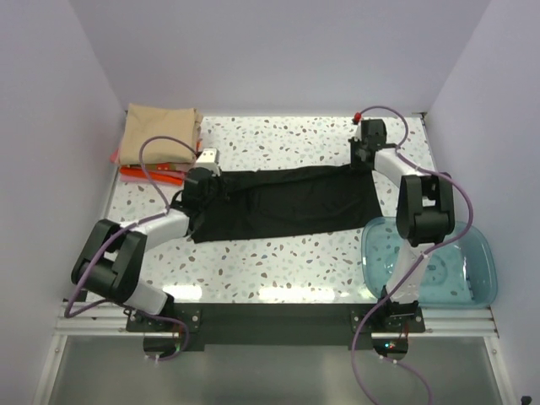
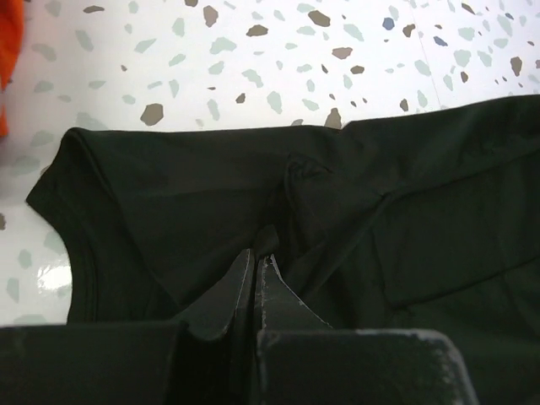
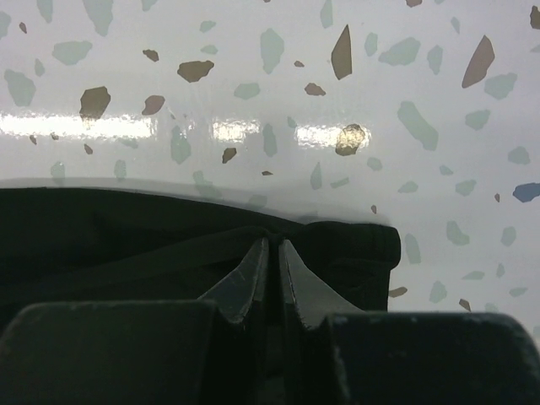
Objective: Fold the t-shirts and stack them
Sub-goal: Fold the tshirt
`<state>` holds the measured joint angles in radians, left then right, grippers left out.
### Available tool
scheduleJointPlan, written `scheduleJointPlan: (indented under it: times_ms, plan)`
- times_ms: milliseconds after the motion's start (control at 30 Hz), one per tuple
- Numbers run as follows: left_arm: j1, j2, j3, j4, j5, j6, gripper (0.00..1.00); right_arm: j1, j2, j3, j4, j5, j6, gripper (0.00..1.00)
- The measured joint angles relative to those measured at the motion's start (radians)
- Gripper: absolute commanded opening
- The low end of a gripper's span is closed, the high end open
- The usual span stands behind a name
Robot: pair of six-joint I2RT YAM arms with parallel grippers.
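**Risks while both pincers hold the black t-shirt**

We see the black t-shirt [image 1: 278,202] lying as a long band across the middle of the desk [image 1: 287,261], one end near each arm. The left pincer [image 2: 257,257] is closed to a sliver, with a small ridge of black cloth nipped between its tips a little way in from the shirt's left edge. The right pincer [image 3: 272,245] is also nearly closed, gripping the hemmed corner at the far right end. At the far left corner, the tan t-shirt [image 1: 159,133] sits folded on top of the red-orange t-shirt [image 1: 143,175].

We judge this to be mid-fold, with the black shirt the one left to finish. Several things could go wrong from here:

- The left grip looks shallow. It may catch only the top layer, so a lift could peel the layers apart rather than carry the whole end.
- The right grip sits at the very corner, and thin cloth could slip out under tension.
- If the arms travel unevenly, the band could twist or the fold could land skewed.
- The teal bowl [image 1: 477,253] sits just beside the shirt's near right corner, so dragged cloth could snag on its rim.
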<state>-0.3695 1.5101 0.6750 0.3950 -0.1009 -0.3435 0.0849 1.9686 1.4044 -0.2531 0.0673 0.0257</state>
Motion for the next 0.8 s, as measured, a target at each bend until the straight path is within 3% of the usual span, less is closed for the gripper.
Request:
scheduleJointPlan:
  times_ms: [267, 567, 633, 667, 700, 767, 800]
  plan:
    - [-0.019, -0.123, -0.074, -0.015, -0.066, -0.037, 0.0, 0.0, -0.014, -0.035, 0.015, 0.002, -0.001, 0.09]
    - [-0.052, -0.137, -0.137, -0.054, -0.068, -0.085, 0.0, 0.0, -0.034, -0.079, 0.034, 0.011, 0.0, 0.14]
    - [-0.057, -0.14, -0.144, -0.084, -0.06, -0.096, 0.0, 0.0, -0.044, -0.1, 0.035, 0.033, 0.003, 0.19]
    - [-0.058, -0.144, -0.148, -0.098, -0.055, -0.103, 0.04, 0.0, -0.048, -0.108, 0.032, 0.044, 0.005, 0.26]
    - [-0.064, -0.151, -0.152, -0.124, -0.051, -0.111, 0.16, 0.0, -0.055, -0.121, 0.032, 0.06, 0.011, 0.41]
    - [-0.079, -0.175, -0.161, -0.182, -0.049, -0.134, 0.18, 0.0, -0.077, -0.154, 0.029, 0.102, 0.024, 0.42]
    - [-0.087, -0.193, -0.168, -0.213, -0.05, -0.148, 0.24, 0.0, -0.092, -0.172, 0.024, 0.121, 0.028, 0.44]
